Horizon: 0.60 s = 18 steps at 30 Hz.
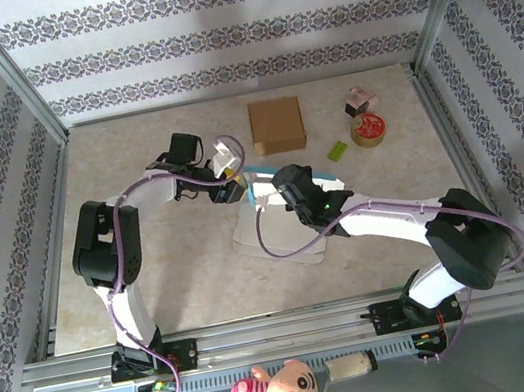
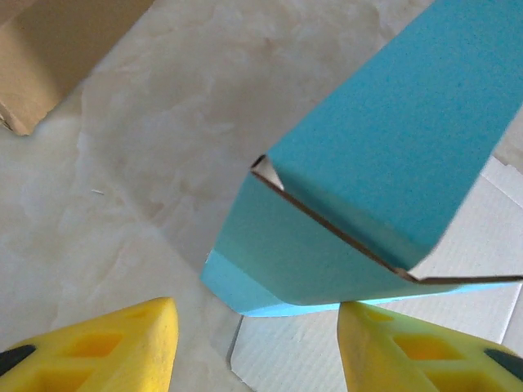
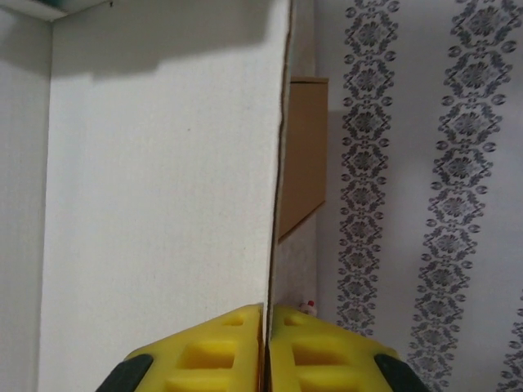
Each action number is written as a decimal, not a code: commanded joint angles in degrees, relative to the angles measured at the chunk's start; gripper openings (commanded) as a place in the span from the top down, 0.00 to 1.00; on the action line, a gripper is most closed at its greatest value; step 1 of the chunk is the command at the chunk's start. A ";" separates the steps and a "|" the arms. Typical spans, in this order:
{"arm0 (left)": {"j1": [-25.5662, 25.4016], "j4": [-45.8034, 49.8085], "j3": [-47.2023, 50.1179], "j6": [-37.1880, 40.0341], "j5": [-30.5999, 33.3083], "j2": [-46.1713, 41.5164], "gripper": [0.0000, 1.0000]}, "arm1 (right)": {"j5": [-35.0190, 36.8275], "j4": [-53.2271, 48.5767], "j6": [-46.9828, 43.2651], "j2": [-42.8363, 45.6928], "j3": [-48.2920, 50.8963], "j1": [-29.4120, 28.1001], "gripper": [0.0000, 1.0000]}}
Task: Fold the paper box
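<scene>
Marbled table [image 1: 195,279], patterned walls behind: the box [image 2: 384,147], teal outside and white inside, sits half-formed at the table's middle, between my two arms. My right pincer [image 3: 267,314] is clamped on the thin edge of an upright white panel [image 3: 155,204], while my left pincer [image 2: 255,309] stands with fingers apart just short of the teal flap [image 2: 302,261], touching nothing. To fold well, I judge, the right should hold its panel upright as an anchor while the left presses the flap along its crease, slowly, lest the thin card buckle or slip.
</scene>
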<state>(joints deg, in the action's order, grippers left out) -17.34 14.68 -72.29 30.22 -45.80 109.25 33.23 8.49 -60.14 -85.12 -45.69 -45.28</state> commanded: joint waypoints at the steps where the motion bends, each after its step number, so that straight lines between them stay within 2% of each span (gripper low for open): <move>1: -1.79 -4.73 0.41 -1.36 -0.21 -1.15 0.46 | -1.43 -0.82 0.96 -0.83 2.01 -1.18 0.90; 8: -2.16 -11.90 5.07 0.88 -4.14 -2.49 0.45 | 0.75 -0.77 -2.20 -3.80 4.19 -1.08 0.89; 14: -1.68 -8.97 4.81 4.11 -6.68 -2.94 0.44 | 0.09 1.80 -5.89 -3.80 6.43 -0.82 0.89; 18: -0.54 -9.45 4.73 3.36 -8.30 -3.22 0.44 | 0.15 2.11 -8.04 -2.91 7.43 -0.52 0.86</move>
<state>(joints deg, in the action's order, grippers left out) -18.35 6.96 -67.61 31.92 -49.78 108.31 36.14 17.93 -65.54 -86.63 -41.52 -45.28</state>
